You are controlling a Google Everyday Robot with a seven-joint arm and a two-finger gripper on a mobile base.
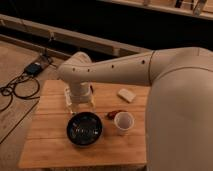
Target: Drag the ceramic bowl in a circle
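The ceramic bowl [84,129] is round, shallow and black with a glossy patterned inside. It sits on the wooden table [47,145] near the middle front. My gripper [80,106] hangs from the white arm just behind the bowl's far rim, pointing down at the table. A small white cup [124,122] stands upright to the right of the bowl.
A small red and dark object [114,114] lies between the bowl and the cup. A pale rectangular block [126,95] lies at the back right. My white arm covers the table's right side. Black cables and a device [33,68] lie on the floor at left.
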